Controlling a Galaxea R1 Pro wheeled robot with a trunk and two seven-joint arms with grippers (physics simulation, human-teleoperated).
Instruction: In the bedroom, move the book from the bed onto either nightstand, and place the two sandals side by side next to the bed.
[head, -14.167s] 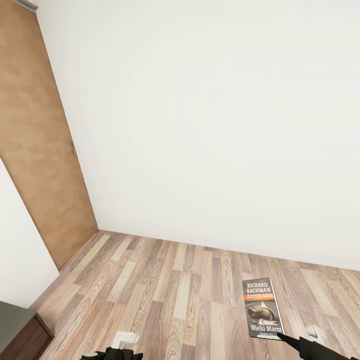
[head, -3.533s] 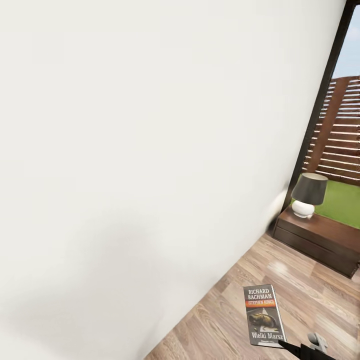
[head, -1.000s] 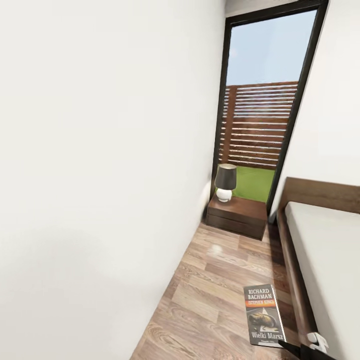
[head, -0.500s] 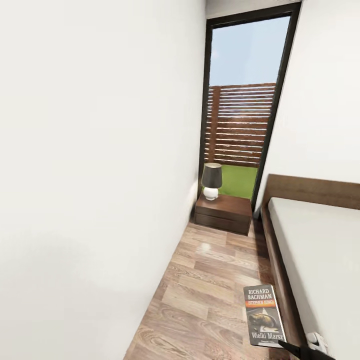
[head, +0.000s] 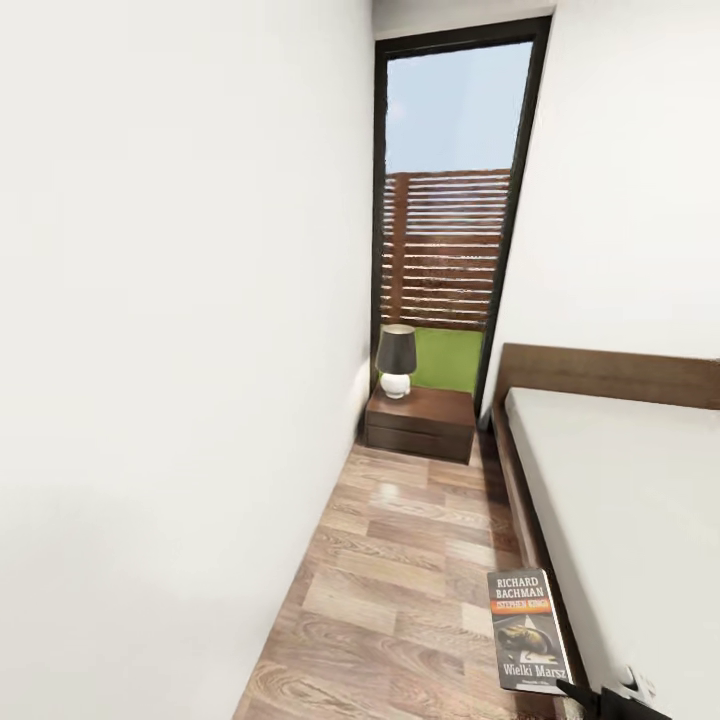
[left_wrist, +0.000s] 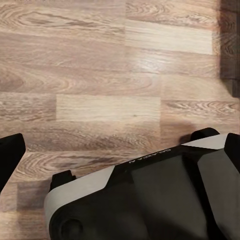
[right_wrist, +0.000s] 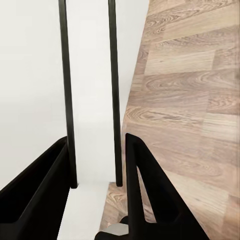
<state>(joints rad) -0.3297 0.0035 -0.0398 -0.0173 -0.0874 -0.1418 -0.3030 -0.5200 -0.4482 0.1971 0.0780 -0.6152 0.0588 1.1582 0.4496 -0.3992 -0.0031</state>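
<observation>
Head view: the book (head: 528, 630), dark cover with "RICHARD BACHMAN" lettering, is held upright at the lower right of the picture, its bottom edge pinched by the right gripper (head: 575, 688). Ahead, a corridor of wood-plank floor (head: 400, 560) runs between the white wall (head: 170, 350) and the bed (head: 620, 520). The nightstand (head: 420, 422) stands at the far end against the window (head: 450, 230). A lamp (head: 396, 359) sits toward its left rear corner, so the right part of the top is bare.

Left wrist view: the robot's own base (left_wrist: 150, 200) over floor planks. A dark finger (left_wrist: 10, 155) shows at each side edge; the left gripper is wide apart.

Right wrist view: the two black fingers (right_wrist: 145, 185) are clamped on the thin book, seen edge-on as a white slab with dark edges (right_wrist: 92, 95).

Judgement: the step in hand is carrying the book to the nightstand. Doing it well calls for driving straight down the corridor, clear of the bed frame and wall. The grip is narrow and on one edge, so motion should be smooth. Lay the book flat on the bare right part, clear of the lamp.
</observation>
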